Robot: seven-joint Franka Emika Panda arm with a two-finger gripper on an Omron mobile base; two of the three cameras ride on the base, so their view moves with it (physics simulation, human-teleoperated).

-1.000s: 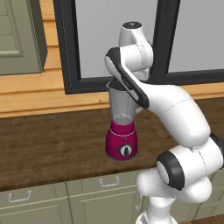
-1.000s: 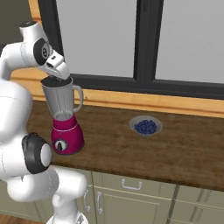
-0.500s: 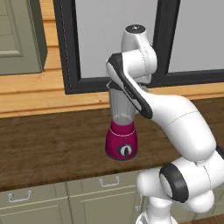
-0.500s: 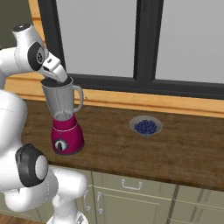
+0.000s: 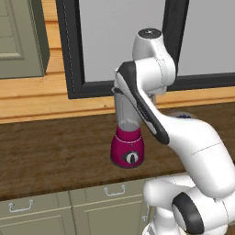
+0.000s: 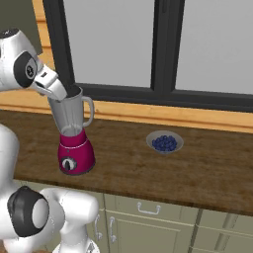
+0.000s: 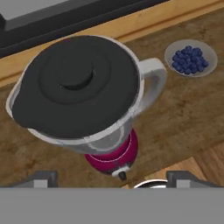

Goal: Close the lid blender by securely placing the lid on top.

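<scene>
In your hand view the lid (image 7: pixel 76 85) sits on the mouth of the blender (image 7: pixel 109 131), its black disc covering the jar's opening from rim to rim, with the raised centre knob just left of the middle of the picture. Below the lid you see the clear grey jar narrowing down to the magenta base, and the dial pokes out at the bottom. The jar's side handle curves off to the right of the lid.

The claw (image 7: pixel 111 179) hangs in front of the blender, looking down on it. Its two dark tips rise at the bottom edge, one far to the left and one far to the right, so its fingers stand wide apart and nothing is held between them.

In your left base view the blender (image 5: pixel 127 137) stands upright on the brown wooden counter (image 5: pixel 50 147), with the white arm crossing in front of the jar's top. In your right base view the blender (image 6: pixel 74 141) stands at the left part of the counter (image 6: pixel 197 168), to the right of the arm's wrist, handle turned to the right.

Further right, well apart from the blender, a bowl of blueberries (image 6: pixel 164 143) rests on the counter; it shows at the upper right of your hand view too.
</scene>
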